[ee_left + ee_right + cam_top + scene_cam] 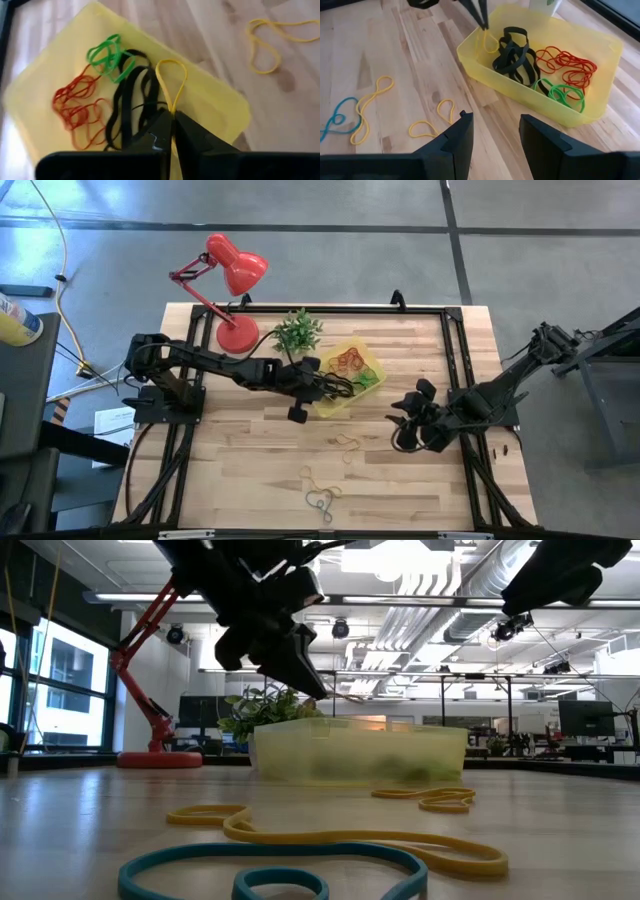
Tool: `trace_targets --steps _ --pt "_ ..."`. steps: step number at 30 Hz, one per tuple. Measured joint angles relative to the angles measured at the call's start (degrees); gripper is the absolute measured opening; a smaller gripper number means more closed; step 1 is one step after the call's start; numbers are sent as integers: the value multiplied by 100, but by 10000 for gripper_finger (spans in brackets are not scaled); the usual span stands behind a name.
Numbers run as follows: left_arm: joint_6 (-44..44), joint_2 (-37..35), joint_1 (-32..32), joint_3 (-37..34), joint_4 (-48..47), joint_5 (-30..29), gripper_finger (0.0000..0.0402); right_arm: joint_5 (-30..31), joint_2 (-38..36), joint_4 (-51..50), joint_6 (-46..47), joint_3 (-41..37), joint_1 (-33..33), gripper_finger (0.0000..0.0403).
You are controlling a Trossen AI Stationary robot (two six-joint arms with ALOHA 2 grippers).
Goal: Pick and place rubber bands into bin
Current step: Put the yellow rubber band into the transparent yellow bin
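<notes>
1. Right now my left gripper (172, 120) pinches a yellow rubber band (171, 82), its loop hanging over the bin (372, 358) at frame centre in the high view.
2. Inside the bin lie black bands (512, 55), red bands (565, 62) and green bands (560, 92).
3. My right gripper (495, 132) hovers open, lower right of the bin.
4. Loose bands (320, 490) lie at lower centre.

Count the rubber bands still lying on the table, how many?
3: a small yellow one nearest the bin, a long yellow one farther off, and a blue one touching it. Others may lie hidden.
</notes>
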Motion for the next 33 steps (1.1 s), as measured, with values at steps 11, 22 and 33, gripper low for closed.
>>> trace_targets --steps 11,22,33 --pt "-43 0 0 0 14 256 127 -7 0 28 46 0 -90 149" --pt "414 2 -665 323 157 1200 149 -660 231 207 -61 0 -35 149" --pt "-179 -263 -1361 321 -1493 1216 118 -1606 1881 2018 -1200 -4 -218 151"
